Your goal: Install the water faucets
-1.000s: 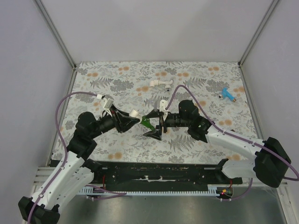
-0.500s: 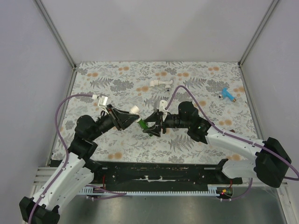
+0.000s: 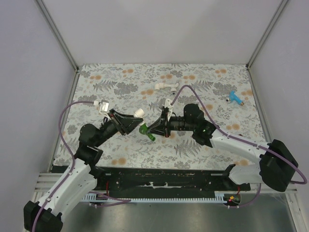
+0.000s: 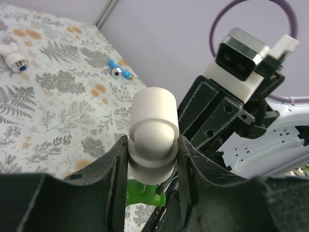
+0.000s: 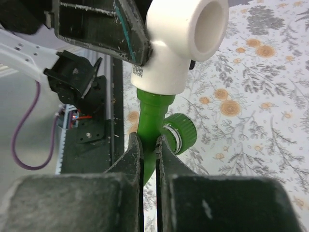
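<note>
Right gripper point(image 5: 148, 145): fingers clamped on the spout of the bright green plastic faucet point(image 5: 153, 113). The faucet's stem enters the lower socket of the white plastic elbow pipe fitting point(image 4: 153, 121), which the left gripper point(image 4: 152, 145) pinches by its sides. A small blue plastic faucet point(image 3: 235, 97) lies well apart on the floral-patterned tabletop point(image 3: 120, 82).

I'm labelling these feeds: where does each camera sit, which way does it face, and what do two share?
Top external: above and behind, looking down on the table; both arms show.
Left wrist: looks past its jaws, shut on the white elbow, toward the right arm.
Right wrist: looks past its jaws, shut on the green faucet, toward the left arm.
Shared: both wrist views show elbow and faucet.
</note>
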Controlling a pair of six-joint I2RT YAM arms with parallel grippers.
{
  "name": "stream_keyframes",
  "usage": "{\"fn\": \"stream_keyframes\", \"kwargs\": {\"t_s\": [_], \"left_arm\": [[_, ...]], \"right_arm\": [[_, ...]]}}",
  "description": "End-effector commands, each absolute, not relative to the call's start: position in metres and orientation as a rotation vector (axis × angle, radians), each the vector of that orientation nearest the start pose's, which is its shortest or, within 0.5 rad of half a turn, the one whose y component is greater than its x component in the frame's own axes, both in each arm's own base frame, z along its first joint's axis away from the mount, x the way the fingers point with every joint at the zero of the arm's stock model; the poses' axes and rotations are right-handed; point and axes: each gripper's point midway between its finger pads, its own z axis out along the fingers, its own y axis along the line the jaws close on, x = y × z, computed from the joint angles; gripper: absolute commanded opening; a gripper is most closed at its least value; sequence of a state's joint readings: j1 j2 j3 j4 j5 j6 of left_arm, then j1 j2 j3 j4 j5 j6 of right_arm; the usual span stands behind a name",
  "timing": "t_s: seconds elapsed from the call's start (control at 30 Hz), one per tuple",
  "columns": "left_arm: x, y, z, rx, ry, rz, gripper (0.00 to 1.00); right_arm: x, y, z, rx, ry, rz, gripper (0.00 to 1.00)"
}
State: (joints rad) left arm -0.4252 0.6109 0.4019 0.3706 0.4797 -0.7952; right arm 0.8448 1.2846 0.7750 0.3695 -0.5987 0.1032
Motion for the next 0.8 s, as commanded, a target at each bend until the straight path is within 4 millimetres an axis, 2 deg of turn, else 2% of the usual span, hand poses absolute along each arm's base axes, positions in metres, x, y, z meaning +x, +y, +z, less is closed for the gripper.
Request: {"fn": "stream_keyframes", "kwargs": {"t_s": [0.0, 0.03, 0.07, 0.17, 0.23, 0.33, 0.37, 0.6, 0.73, 0.77], "left_arm": [[0.161, -0.217, 0.345, 0.369, 1.213, -1.474, 0.02], [0.161, -0.216, 0.345, 0.362, 1.205, -1.474, 0.02], [0.163, -0.215, 0.345, 0.347, 1.206, -1.469, 0.02], [0.174, -0.209, 0.341, 0.269, 1.253, -1.421, 0.02], [0.181, -0.204, 0.337, 0.217, 1.284, -1.38, 0.02], [0.19, -0.195, 0.335, 0.128, 1.316, -1.327, 0.02], [0.195, -0.191, 0.332, 0.083, 1.343, -1.302, 0.02], [0.219, -0.171, 0.318, -0.222, 1.424, -1.274, 0.02], [0.223, -0.166, 0.316, -0.322, 1.433, -1.296, 0.02], [0.224, -0.165, 0.317, -0.336, 1.429, -1.303, 0.02]], "right_arm": [[0.172, 0.373, 0.252, -1.068, 1.418, 1.433, 0.0], [0.171, 0.372, 0.255, -1.061, 1.416, 1.464, 0.0], [0.171, 0.372, 0.256, -1.058, 1.424, 1.471, 0.07], [0.174, 0.367, 0.254, -1.083, 1.457, 1.389, 0.47], [0.178, 0.361, 0.257, -1.063, 1.452, 1.325, 0.64], [0.18, 0.355, 0.264, -1.017, 1.415, 1.237, 0.84], [0.182, 0.354, 0.266, -0.992, 1.407, 1.206, 0.98], [0.177, 0.36, 0.273, -0.897, 1.26, 1.016, 0.98], [0.171, 0.376, 0.275, -0.906, 1.203, 0.865, 0.98], [0.175, 0.379, 0.272, -0.891, 1.213, 0.813, 0.98]]}}
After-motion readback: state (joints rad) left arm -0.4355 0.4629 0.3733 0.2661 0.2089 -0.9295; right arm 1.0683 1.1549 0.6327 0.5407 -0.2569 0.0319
